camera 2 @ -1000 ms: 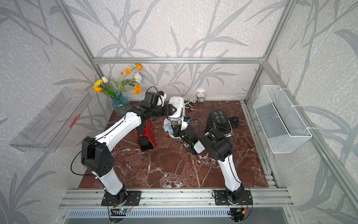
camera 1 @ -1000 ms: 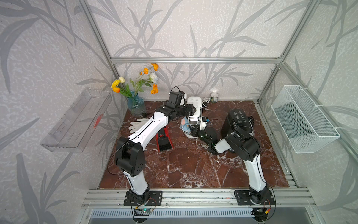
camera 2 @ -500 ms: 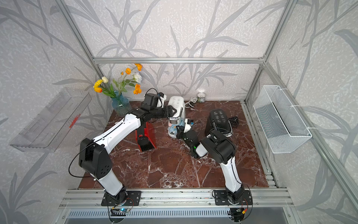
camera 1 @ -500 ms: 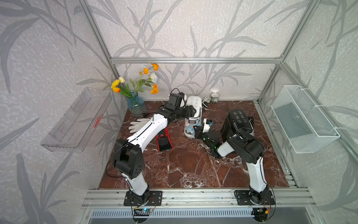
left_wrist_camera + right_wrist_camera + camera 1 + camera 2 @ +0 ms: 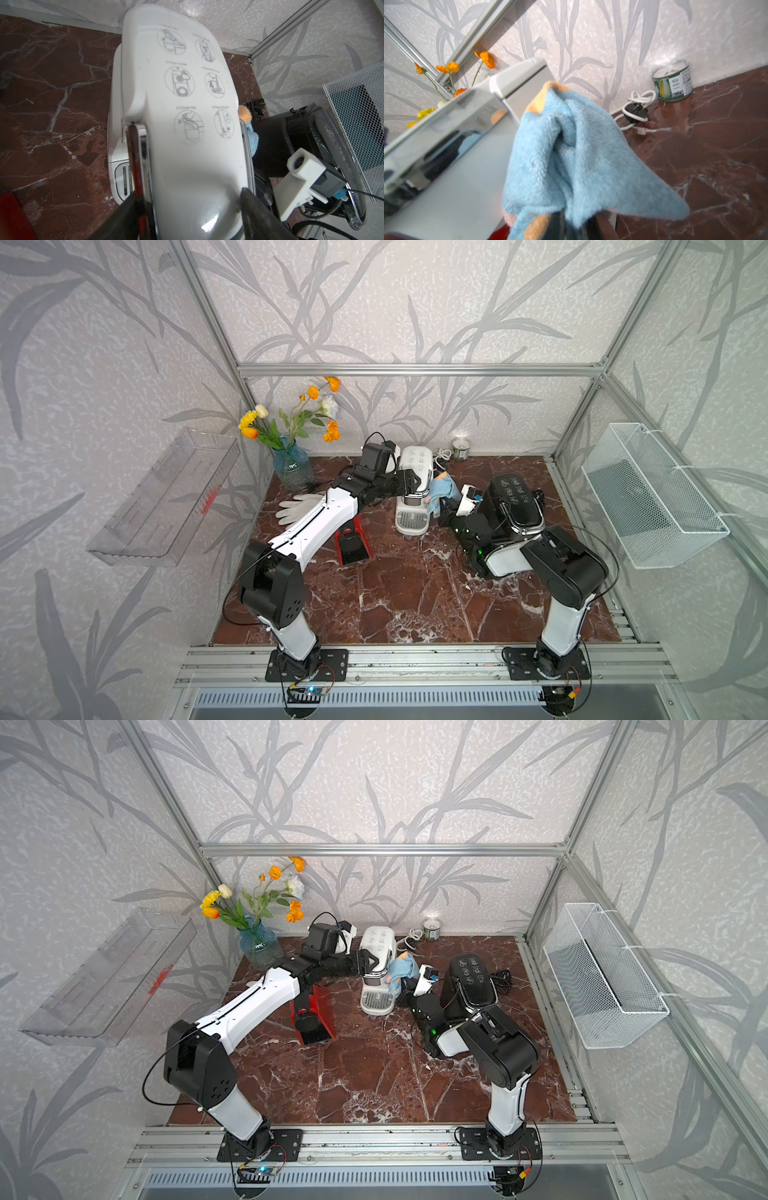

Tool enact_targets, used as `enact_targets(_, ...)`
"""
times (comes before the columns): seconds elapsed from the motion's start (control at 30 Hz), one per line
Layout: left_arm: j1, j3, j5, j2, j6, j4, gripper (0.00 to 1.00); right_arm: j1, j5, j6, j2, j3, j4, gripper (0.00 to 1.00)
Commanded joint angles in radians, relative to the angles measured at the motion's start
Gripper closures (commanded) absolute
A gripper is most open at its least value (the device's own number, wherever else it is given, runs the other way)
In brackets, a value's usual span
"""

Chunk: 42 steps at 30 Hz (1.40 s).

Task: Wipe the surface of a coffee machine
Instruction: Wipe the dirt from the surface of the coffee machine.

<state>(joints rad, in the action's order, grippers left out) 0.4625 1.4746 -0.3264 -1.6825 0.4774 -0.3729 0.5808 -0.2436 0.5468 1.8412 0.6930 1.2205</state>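
A white coffee machine [image 5: 412,472] [image 5: 379,946] stands near the back wall in both top views, pictograms on its lid [image 5: 187,87]. My left gripper [image 5: 409,485] [image 5: 187,207] clasps its upper body, one dark finger [image 5: 128,209] pressed on each side. My right gripper [image 5: 446,508] [image 5: 571,228] is shut on a blue and orange cloth [image 5: 440,489] [image 5: 402,969] [image 5: 571,155]. The cloth lies against the machine's side [image 5: 446,176] that faces the right arm, just below the chrome band. The right fingertips are hidden under the cloth.
A black coffee machine [image 5: 515,499] stands close to the right wrist. A red-and-black device [image 5: 352,545], white glove [image 5: 299,506] and flower vase [image 5: 293,464] sit at the left. A can [image 5: 460,448] and coiled white cord [image 5: 633,108] are at the back wall. A wire basket [image 5: 648,493] hangs on the right wall.
My right gripper has carried the cloth from the machine's lower front up and round to its right side. The left gripper has kept its hold on the machine.
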Motion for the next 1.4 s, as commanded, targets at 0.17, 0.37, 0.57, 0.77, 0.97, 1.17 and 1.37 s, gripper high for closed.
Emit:
enact_targets(0.17, 0.014, -0.045, 0.002, -0.011, -0.039, -0.126, 0.29, -0.058, 0.208, -0.073, -0.120, 0.211, -0.264, 1.00)
enact_targets(0.37, 0.014, -0.045, -0.012, -0.012, -0.032, -0.114, 0.29, -0.076, 0.331, -0.097, -0.067, 0.395, -0.596, 1.00)
enact_targets(0.57, 0.014, -0.047, -0.016, -0.004, -0.033, -0.115, 0.29, -0.116, 0.422, -0.053, 0.085, 0.585, -0.805, 1.00)
enact_targets(0.77, 0.014, -0.062, -0.015, 0.002, -0.036, -0.110, 0.29, -0.118, 0.426, -0.050, 0.181, 0.678, -0.904, 1.00)
enact_targets(0.97, 0.014, -0.063, -0.021, 0.002, -0.035, -0.104, 0.29, -0.113, 0.432, -0.043, 0.194, 0.637, -0.910, 1.00)
enact_targets(1.17, 0.014, -0.057, -0.033, -0.006, -0.025, -0.090, 0.29, -0.072, 0.437, -0.059, 0.160, 0.551, -0.899, 1.00)
enact_targets(1.37, 0.015, -0.062, -0.035, -0.005, -0.020, -0.081, 0.29, -0.007, 0.441, -0.079, 0.121, 0.471, -0.898, 1.00)
